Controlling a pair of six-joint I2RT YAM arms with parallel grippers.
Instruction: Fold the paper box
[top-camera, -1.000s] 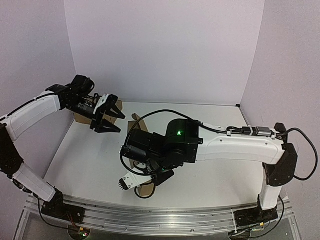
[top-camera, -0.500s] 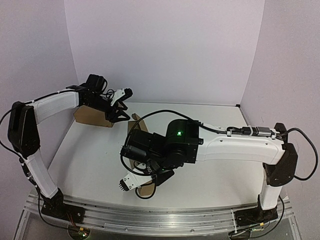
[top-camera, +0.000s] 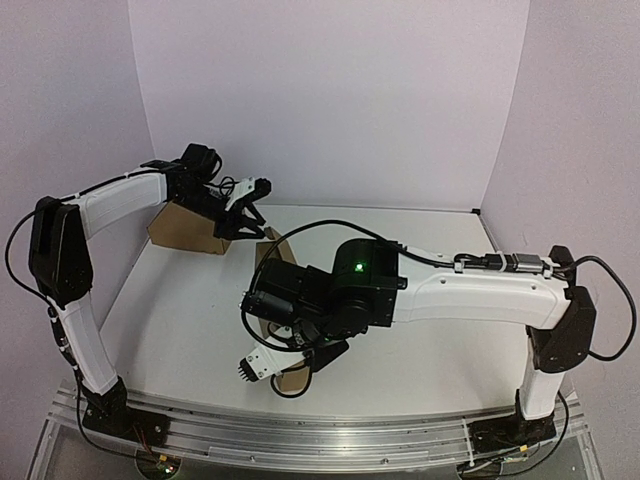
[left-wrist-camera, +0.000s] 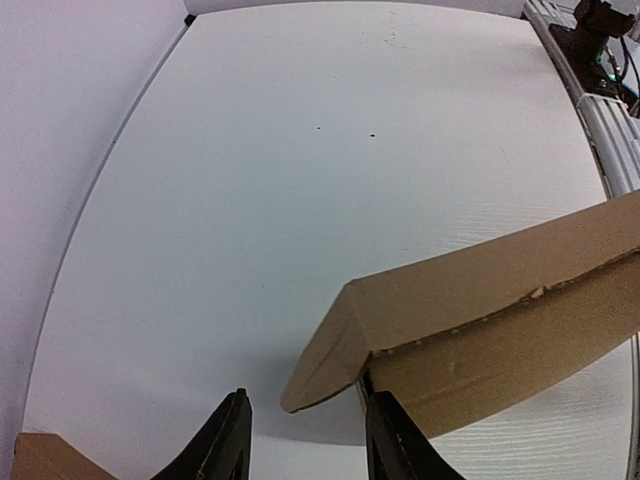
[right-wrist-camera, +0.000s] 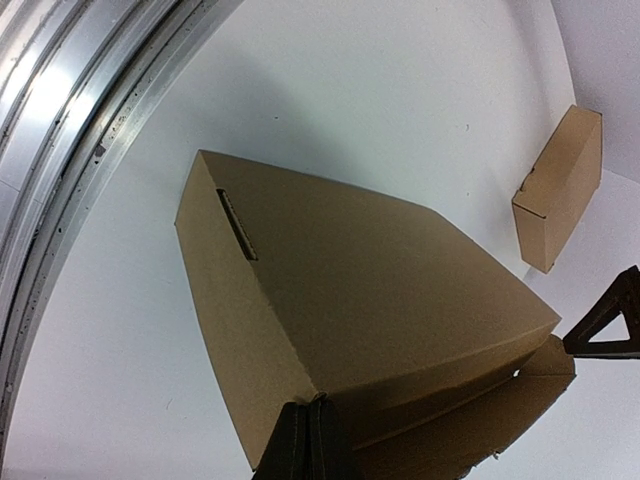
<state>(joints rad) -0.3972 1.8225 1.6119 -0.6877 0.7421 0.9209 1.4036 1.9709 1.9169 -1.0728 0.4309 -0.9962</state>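
Note:
The paper box is brown cardboard held up above mid-table, its big panel tilted up and a slit near one corner. My right gripper is shut, its tips pinching the box's cardboard edge. In the top view the right wrist covers most of the paper box. My left gripper hovers at the box's far end. Seen from the left wrist, the left gripper is open, with the rounded corner of the flap just beyond its tips and the right finger against the box wall.
A second, ready-made shallow brown box lies at the back left near the wall; it also appears as the small box in the right wrist view. The aluminium rail runs along the near edge. White walls close the back and sides.
My left arm has swung back and to the right, from beside the second box to the paper box's far flap, and its jaws have narrowed. The right arm has not moved.

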